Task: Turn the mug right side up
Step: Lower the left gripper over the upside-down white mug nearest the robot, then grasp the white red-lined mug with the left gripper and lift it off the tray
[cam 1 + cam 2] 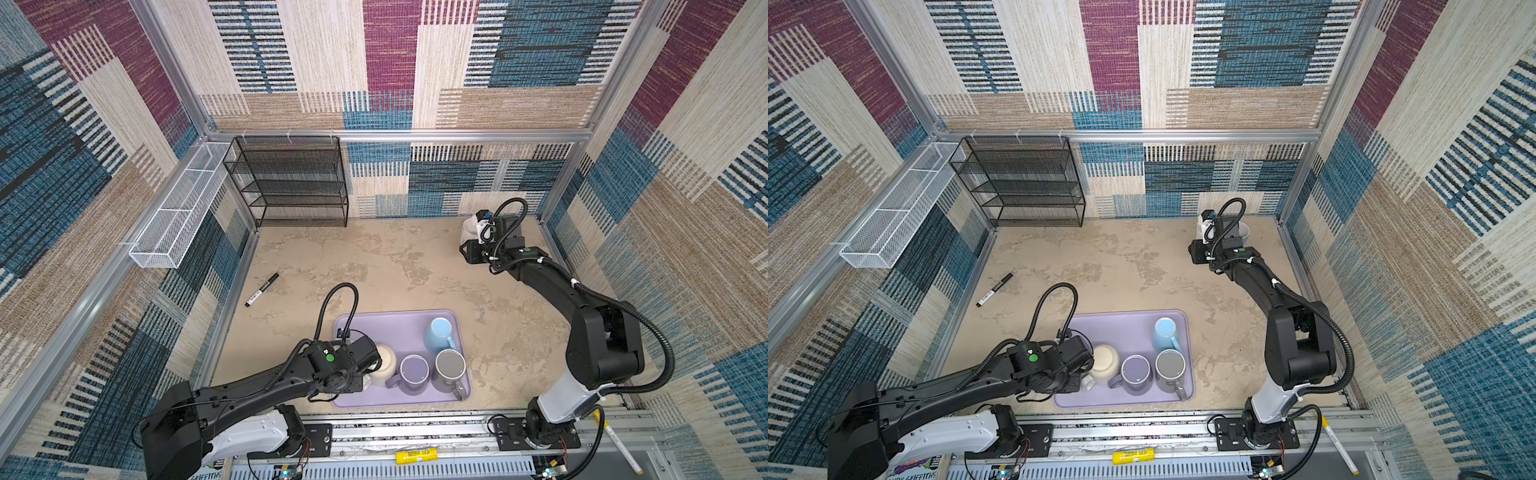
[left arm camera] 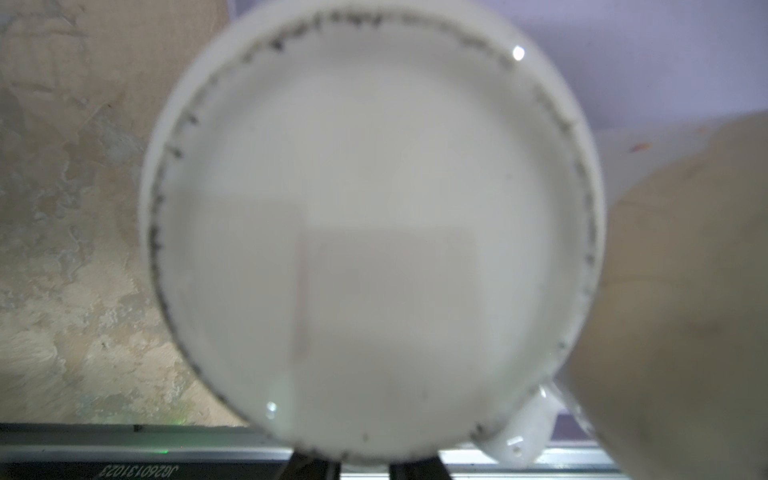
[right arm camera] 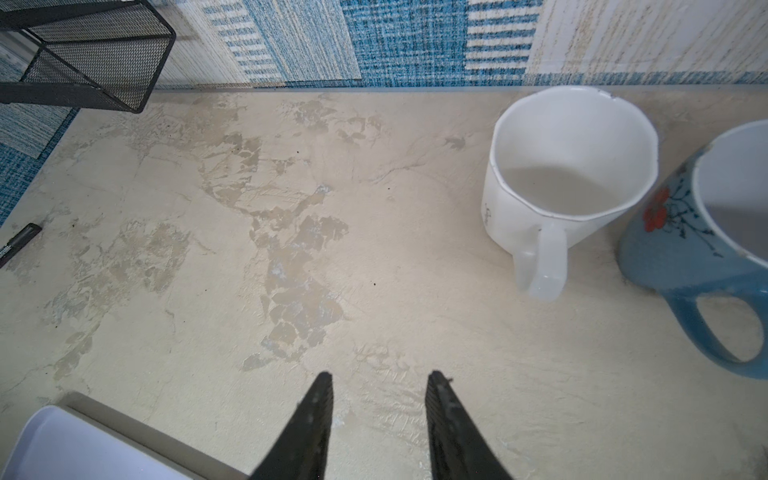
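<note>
A white mug fills the left wrist view with its flat base turned to the camera and its handle off to one side. In both top views only a white bit of it shows under the left wrist, at the near left corner of the purple tray. My left gripper has its dark fingers close together, and the mug's edge hides their tips. My right gripper hangs open and empty over bare table at the back right.
A cream mug stands against the white one. Purple, grey and light blue mugs share the tray. An upright white mug and a flowered blue mug stand near the right gripper. Marker and black rack are far left.
</note>
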`<state>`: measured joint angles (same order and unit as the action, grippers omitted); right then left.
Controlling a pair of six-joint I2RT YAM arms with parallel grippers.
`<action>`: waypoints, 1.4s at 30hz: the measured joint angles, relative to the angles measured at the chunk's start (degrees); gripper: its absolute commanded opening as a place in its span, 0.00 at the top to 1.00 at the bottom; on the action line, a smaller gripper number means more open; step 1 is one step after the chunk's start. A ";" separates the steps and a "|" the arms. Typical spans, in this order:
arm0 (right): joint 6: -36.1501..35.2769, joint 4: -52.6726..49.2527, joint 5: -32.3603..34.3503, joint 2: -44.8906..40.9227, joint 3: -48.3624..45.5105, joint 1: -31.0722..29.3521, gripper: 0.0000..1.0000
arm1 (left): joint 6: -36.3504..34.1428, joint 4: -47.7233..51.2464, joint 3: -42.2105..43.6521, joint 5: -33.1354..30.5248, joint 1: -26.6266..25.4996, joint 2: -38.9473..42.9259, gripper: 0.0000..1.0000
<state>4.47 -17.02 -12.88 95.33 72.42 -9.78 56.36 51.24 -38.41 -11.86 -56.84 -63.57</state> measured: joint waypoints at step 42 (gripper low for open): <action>0.07 3.58 -4.55 -0.35 -2.12 -1.27 0.65 | -19.54 -16.24 -3.82 -2.67 16.04 -3.50 1.00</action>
<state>4.54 -13.43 -17.43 94.98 70.30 -11.05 36.82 35.00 -42.24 -14.52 -40.80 -67.07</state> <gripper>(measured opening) 0.357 0.169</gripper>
